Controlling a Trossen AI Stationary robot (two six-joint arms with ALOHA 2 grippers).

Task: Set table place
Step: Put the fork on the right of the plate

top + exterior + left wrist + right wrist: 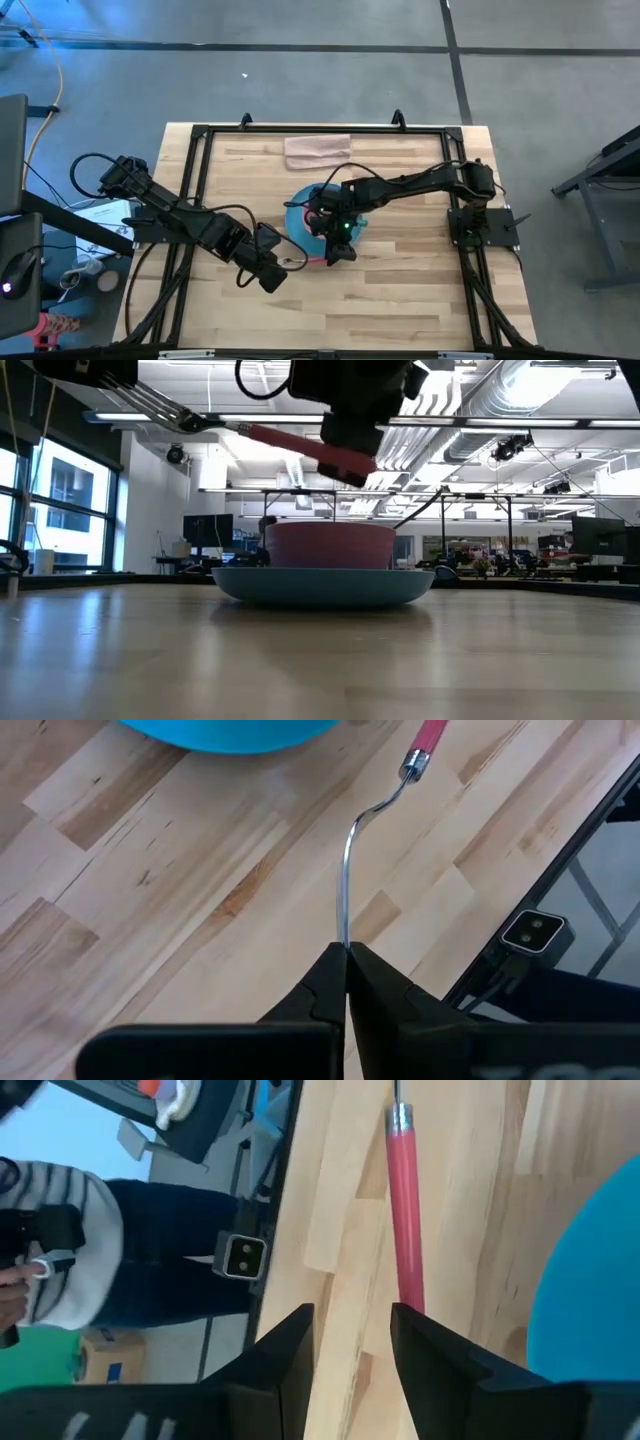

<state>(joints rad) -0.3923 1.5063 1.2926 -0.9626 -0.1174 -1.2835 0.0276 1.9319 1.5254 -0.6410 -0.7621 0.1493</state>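
Note:
The silver fork with the pink handle [305, 448] is held in the air in front of the light-blue plate [320, 585], which rests on the table [400, 300] with the pink bowl [330, 545] on it. My left gripper [272, 272] is shut on the fork's metal end. My right gripper [335, 252] is open at the plate's near edge, its fingers on either side of the pink handle's free end [408, 1295]. The right arm hides the bowl in the high view. The spoon is not in view. My left gripper pinches the fork's metal end [345, 935] between its two fingers. The fork sticks out forward from the fingertips toward the right gripper, along the fingers. It is lifted clear of the table. My right gripper's fingers straddle the handle's free end, which lies close to one finger [425, 1340]; whether it touches, I cannot tell.
A folded pinkish-beige cloth [318, 150] lies near the table's far edge. The black rail frame [190, 200] runs around the tabletop. A person in a striped sleeve [60, 1260] stands beyond the table's edge. Bare wood lies along the near side.

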